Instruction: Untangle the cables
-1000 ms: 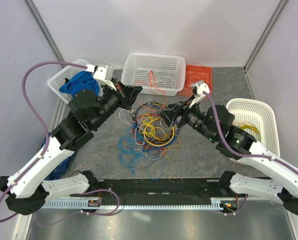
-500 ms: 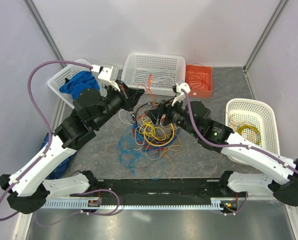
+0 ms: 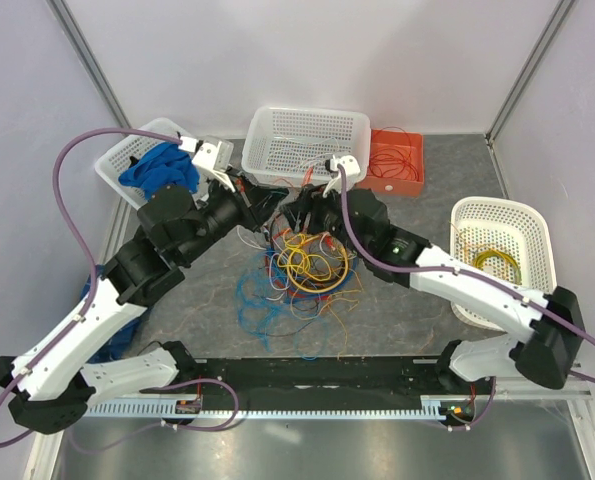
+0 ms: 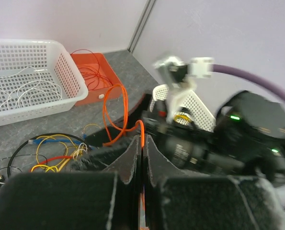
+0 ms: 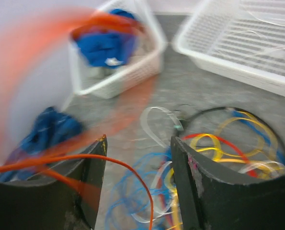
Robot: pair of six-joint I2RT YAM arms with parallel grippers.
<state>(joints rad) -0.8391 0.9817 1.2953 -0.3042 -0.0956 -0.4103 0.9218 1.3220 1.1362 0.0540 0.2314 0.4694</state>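
Note:
The cables (image 3: 305, 265) lie as a tangled bunch of yellow, blue, red, black and white wires on the grey table between the arms. My left gripper (image 3: 270, 198) hangs above the bunch's far edge; in the left wrist view it (image 4: 142, 140) is shut on a thin orange cable (image 4: 114, 109) that loops out ahead of the fingertips. My right gripper (image 3: 302, 212) is close beside it. In the right wrist view its jaws (image 5: 137, 146) are open, and the orange cable (image 5: 132, 173) curves through the gap without being pinched. The bunch (image 5: 223, 143) lies below.
A white basket (image 3: 307, 125) with a few wires stands at the far centre, with an orange tray (image 3: 409, 172) of orange wire to its right. A basket with blue cloth (image 3: 152, 168) stands at the far left. A basket (image 3: 512, 215) holding yellow wire stands on the right.
My right arm has swung left and farther away, bringing its open gripper up beside the left gripper and around the orange cable. The left gripper has shifted only slightly.

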